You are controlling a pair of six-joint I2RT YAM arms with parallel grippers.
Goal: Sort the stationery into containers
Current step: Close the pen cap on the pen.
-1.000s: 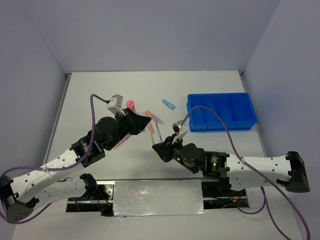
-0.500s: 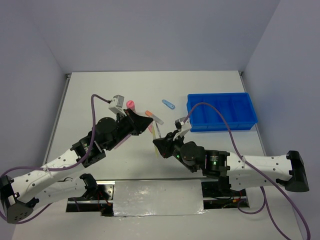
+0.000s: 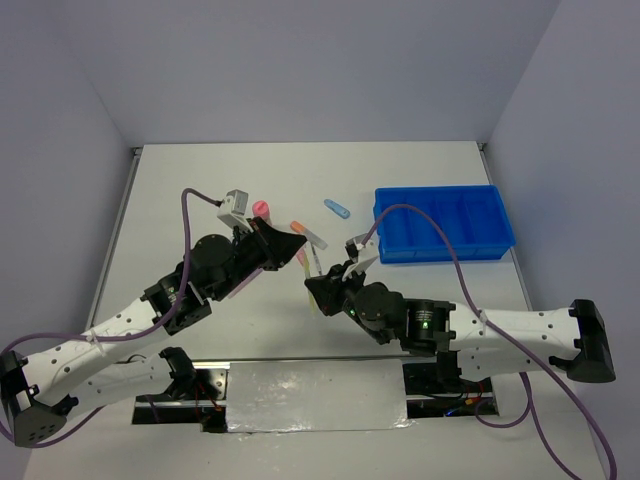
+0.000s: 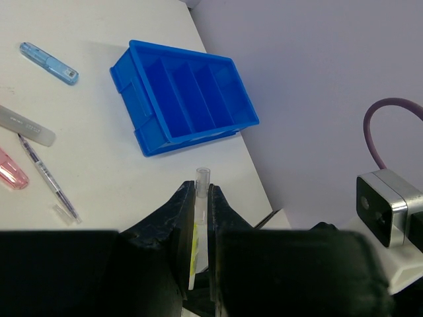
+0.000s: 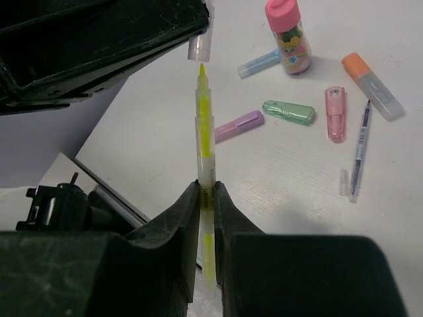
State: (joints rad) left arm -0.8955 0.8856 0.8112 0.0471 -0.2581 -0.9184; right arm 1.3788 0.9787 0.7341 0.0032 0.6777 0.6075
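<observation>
My right gripper [image 5: 206,187] pinches the yellow pen [image 5: 204,125] mid-barrel, at the centre of its wrist view, bare tip pointing up. My left gripper [image 4: 201,191] pinches a clear cap [image 4: 201,177] (just beside that tip). The blue tray [image 3: 445,250] sits right of centre overhead.

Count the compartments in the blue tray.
3: side by side in a single row across the blue tray. All three show in the left wrist view and look empty; none seems hidden.

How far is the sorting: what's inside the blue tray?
Nothing shows in the tray's three compartments, only bare blue floors. Its dividers and near wall cover thin strips of floor.
</observation>
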